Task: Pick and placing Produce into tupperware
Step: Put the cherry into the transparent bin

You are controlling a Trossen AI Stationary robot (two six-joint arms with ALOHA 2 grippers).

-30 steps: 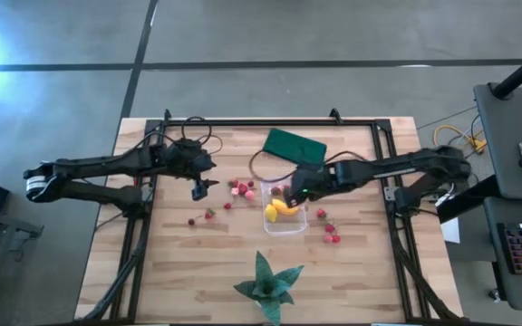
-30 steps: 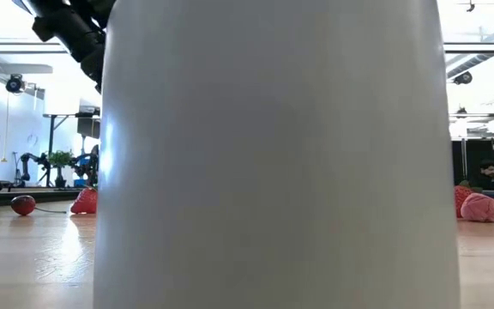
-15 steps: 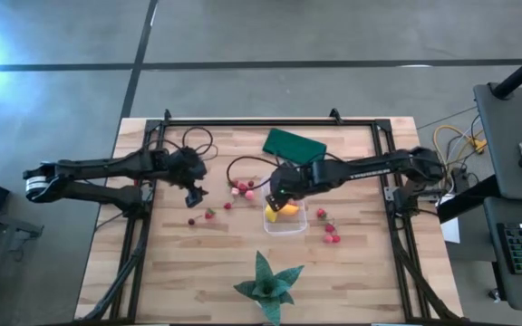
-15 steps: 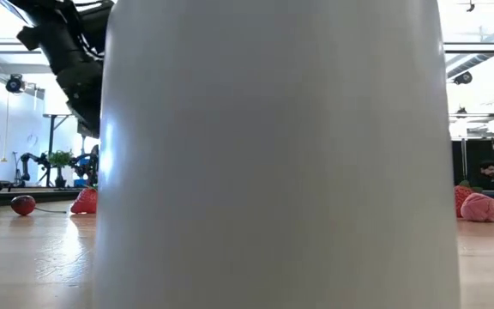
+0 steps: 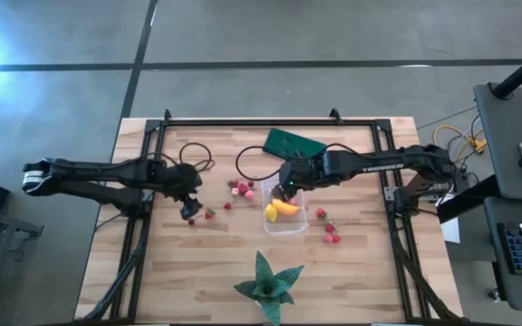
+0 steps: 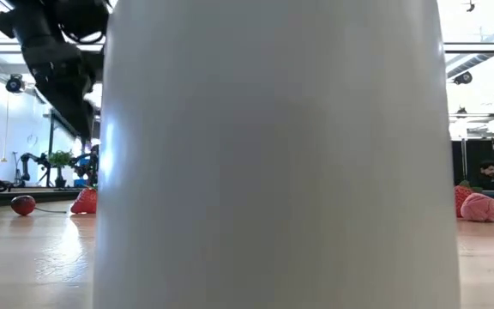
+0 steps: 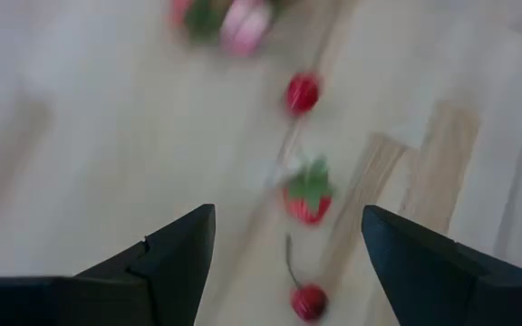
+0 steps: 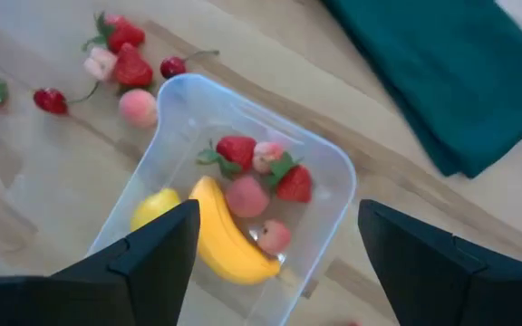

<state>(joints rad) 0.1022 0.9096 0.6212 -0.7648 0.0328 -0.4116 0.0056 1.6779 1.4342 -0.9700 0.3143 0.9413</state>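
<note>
- Hovering with fingers spread and empty, the left pincer (image 5: 188, 211) hangs left of centre in the high view, above a strawberry (image 7: 308, 193) and cherries.
- Right pincer (image 5: 285, 189), also open, hangs over the tupperware (image 5: 285, 215) at centre.
- Banana (image 8: 227, 243), lemon (image 8: 155, 208) and berries lie inside.
- More berries (image 5: 243, 189) scatter on the counter (image 5: 198, 272).

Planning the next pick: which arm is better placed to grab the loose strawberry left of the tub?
Left. Its open gripper hangs right over that strawberry, while the right gripper is above the tupperware.
</note>
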